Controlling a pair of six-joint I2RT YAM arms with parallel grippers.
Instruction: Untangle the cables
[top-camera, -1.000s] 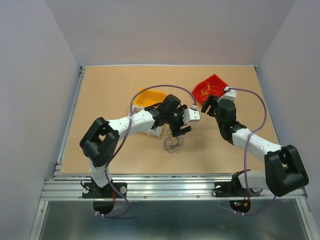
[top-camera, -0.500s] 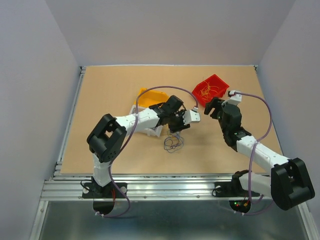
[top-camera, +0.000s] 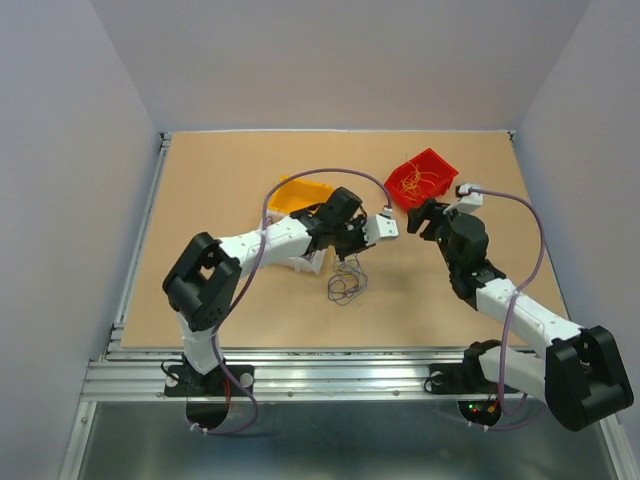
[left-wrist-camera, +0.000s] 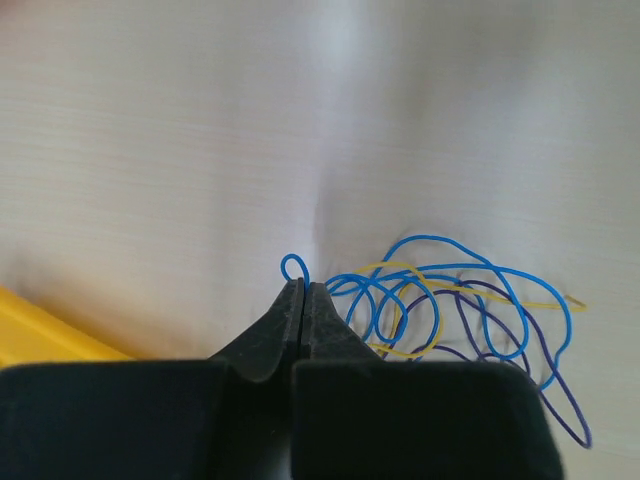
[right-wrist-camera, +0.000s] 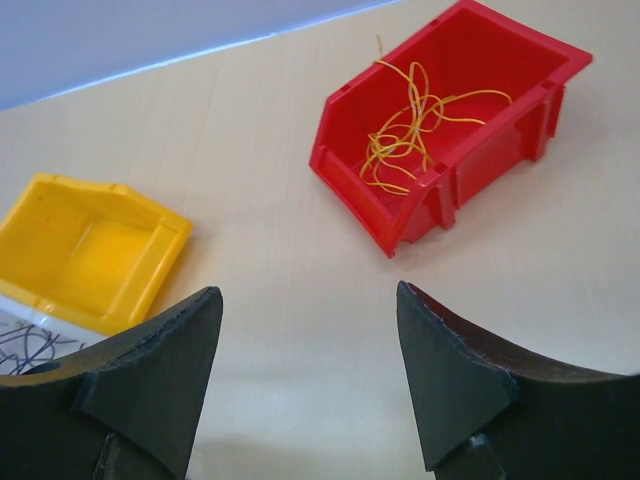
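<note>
Left jaws pinch cable (left-wrist-camera: 430, 238); red bin (right-wrist-camera: 347, 185) holds strands (right-wrist-camera: 405, 130).

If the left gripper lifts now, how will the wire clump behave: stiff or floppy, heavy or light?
Likely floppy: the wire clump lies in loose thin curls. Probably light, so it may trail up whole, since the blue loop pinched by the left gripper runs into it. The strand could slip.

Wooden table (top-camera: 220, 170), red bin (right-wrist-camera: 430, 205), yellow bin (right-wrist-camera: 90, 250), tangled cables (top-camera: 346, 288)
</note>
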